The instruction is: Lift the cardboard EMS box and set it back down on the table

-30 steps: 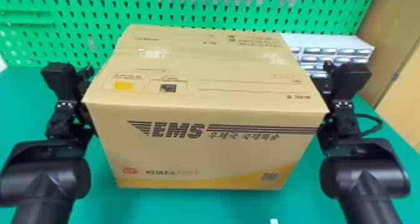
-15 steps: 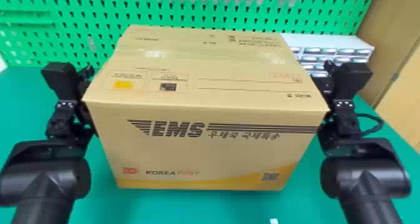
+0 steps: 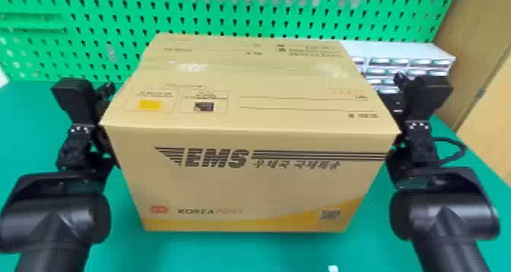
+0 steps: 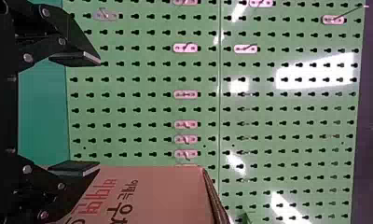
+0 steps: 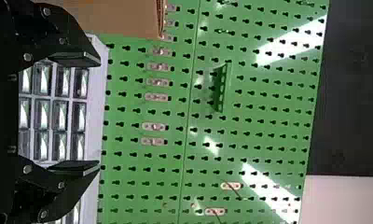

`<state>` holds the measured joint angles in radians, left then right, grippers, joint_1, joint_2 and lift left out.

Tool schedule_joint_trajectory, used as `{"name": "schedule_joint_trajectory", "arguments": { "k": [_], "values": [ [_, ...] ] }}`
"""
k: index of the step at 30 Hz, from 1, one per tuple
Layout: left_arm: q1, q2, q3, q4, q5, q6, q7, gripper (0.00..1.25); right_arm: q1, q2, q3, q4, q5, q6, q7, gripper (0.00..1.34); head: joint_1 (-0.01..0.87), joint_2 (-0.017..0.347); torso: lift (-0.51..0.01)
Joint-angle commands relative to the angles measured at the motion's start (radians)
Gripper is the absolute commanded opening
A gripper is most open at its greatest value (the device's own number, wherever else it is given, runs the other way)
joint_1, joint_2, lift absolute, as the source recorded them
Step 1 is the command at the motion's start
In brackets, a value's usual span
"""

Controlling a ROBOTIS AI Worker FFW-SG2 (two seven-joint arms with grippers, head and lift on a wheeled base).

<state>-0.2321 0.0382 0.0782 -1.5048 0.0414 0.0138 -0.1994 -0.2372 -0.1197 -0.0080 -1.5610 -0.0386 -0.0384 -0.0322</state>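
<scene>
- Pincer condition: left pincer [image 4: 99, 113] has its two fingers spread well apart with nothing between them. The finger nearer the box lies at or just beside the cardboard; firm contact cannot be confirmed.
- Right pincer [image 5: 99, 112] is likewise wide open and empty, its inner finger close by the opposite side of the box.
- EMS box [image 3: 243, 191] stands upright between the two pincers, front face toward the robot, top flaps taped down.
- Left arm [image 3: 57, 210] and right arm [image 3: 445, 210] flank the side faces. Support, where present, would come from inward pressure, not from a finger grip.
- Worktop [image 3: 34, 146] extends beneath and around the box. Whether the underside clears the surface cannot be told.
- Step in hand (judged): two-sided hold for the lift-and-return cycle; the exact stage, before, during or after the lift, is uncertain.
- Next move (judged): if the box is down, apply equal side pressure and raise both arms together; if it is up, lower level, seat the base fully, then release outward.
- Caution: uneven pressure may tilt the box or let it slip.
- Pegboard [image 3: 125, 9] and white storage unit [image 3: 399, 49] lie behind.
</scene>
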Motion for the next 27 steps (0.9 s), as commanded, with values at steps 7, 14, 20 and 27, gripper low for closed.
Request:
{"name": "schedule_joint_trajectory", "arguments": {
  "k": [7,14,20,27],
  "values": [
    [0.000,0.000,0.000,0.000,0.000,0.002,-0.002,0.79,-0.002,0.002,0.002,-0.004,-0.001,0.003,0.000,0.86,0.678,-0.014,-0.092],
    [-0.003,0.000,-0.003,0.000,0.002,0.002,0.000,0.79,-0.004,0.003,0.005,-0.004,0.000,0.008,0.000,0.86,0.678,-0.014,-0.092],
    [0.000,0.000,-0.005,0.000,0.002,0.003,0.000,0.79,-0.001,0.002,0.006,-0.004,0.002,0.011,0.000,0.86,0.678,-0.014,-0.092],
    [0.008,0.000,-0.005,0.000,-0.005,0.005,0.000,0.79,0.004,0.002,-0.001,-0.002,0.009,0.029,0.000,0.86,0.678,-0.014,-0.092]
  ]
}}
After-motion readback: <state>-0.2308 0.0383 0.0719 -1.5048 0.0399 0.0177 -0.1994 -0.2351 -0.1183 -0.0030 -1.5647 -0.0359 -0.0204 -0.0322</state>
